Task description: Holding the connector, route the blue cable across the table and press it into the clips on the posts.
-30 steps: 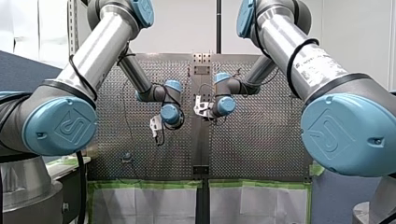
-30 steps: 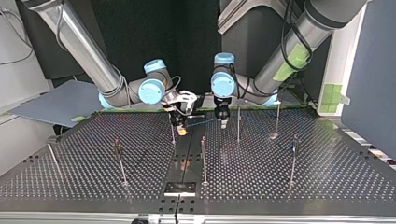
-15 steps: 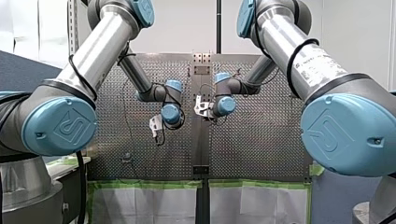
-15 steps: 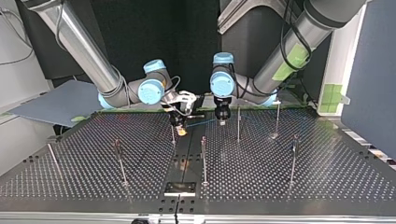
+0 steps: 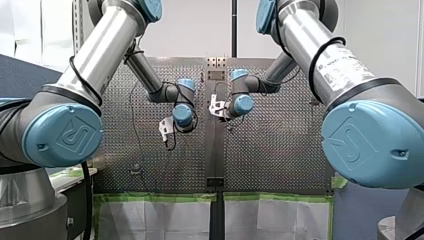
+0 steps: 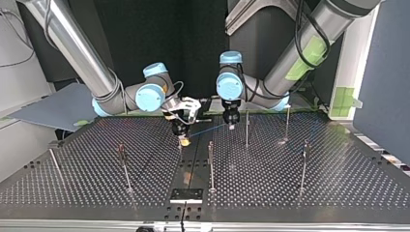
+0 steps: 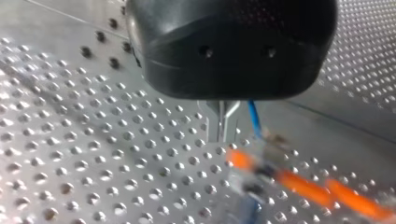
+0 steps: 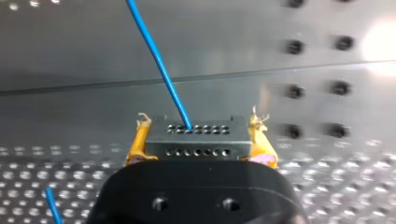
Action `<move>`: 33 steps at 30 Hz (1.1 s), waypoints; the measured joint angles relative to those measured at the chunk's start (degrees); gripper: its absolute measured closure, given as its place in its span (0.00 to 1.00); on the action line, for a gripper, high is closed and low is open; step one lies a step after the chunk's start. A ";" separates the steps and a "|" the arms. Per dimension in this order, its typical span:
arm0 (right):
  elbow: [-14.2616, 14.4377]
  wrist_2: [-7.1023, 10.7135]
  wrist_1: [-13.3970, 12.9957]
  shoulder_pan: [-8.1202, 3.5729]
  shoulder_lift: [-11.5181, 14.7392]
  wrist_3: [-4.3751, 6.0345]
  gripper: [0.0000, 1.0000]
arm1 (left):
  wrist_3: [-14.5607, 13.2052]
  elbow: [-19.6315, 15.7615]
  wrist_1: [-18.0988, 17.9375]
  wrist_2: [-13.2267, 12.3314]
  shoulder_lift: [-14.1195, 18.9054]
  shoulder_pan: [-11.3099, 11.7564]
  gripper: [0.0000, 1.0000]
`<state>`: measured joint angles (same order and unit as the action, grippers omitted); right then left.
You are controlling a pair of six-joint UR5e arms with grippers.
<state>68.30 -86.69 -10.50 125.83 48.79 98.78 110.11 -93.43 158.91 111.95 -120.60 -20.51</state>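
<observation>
the right tool (image 8: 200, 140) is clamped on a grey connector (image 8: 196, 145) with two rows of holes. a thin blue cable (image 8: 159, 65) leaves one hole toward the left tool (image 7: 223, 133) near the connector, whose metal fingers (image 7: 215, 122) sit together.

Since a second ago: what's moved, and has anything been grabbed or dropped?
My right gripper, shut on the connector, slid toward the top view's left and slightly nearer that camera, drawing the blue cable along. My left gripper barely shifted. No release is visible, and the posts are unchanged.
</observation>
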 joint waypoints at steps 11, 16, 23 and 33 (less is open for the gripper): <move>0.00 0.00 2.93 0.13 4.98 0.11 1.00 | -0.49 -0.50 2.84 0.15 5.22 -1.35 0.98; 0.04 -0.01 5.19 0.41 7.26 -0.05 1.00 | -0.83 -0.53 4.70 1.01 7.58 -2.19 0.98; 1.00 -0.14 8.00 0.46 9.93 -0.06 1.00 | -1.27 -0.53 6.46 2.80 11.09 -3.67 0.98; 3.57 -0.08 8.43 0.77 13.28 1.81 1.00 | -1.55 -0.57 8.88 5.36 16.07 -5.47 0.98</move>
<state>71.86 -86.77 -2.07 126.60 62.07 100.59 108.56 -94.01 167.78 117.31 -104.53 -25.98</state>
